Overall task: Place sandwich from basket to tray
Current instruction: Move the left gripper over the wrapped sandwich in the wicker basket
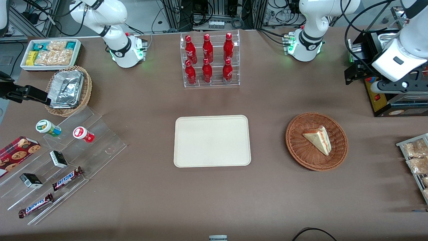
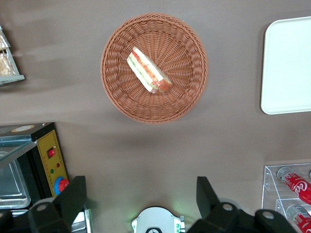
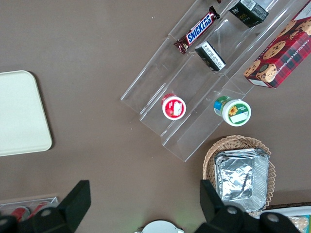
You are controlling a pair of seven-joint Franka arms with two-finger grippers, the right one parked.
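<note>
Gripper (image 2: pixel 141 204) spread wide, empty, high above basket (image 2: pixel 116 92). Sandwich (image 2: pixel 148 71) below looks soft, light; pinch gently across bread faces.

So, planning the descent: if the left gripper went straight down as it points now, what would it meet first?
Probably bare tablecloth: the left gripper, open, hangs high, with the basket and sandwich off its line. Depth is unclear.

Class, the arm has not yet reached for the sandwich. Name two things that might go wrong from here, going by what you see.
1. The sandwich lies flat near the middle of the basket, so the open hand, high above it, may pinch only bread and spill the filling.
2. The basket looks light; lifting might drag it toward the tray.
</note>
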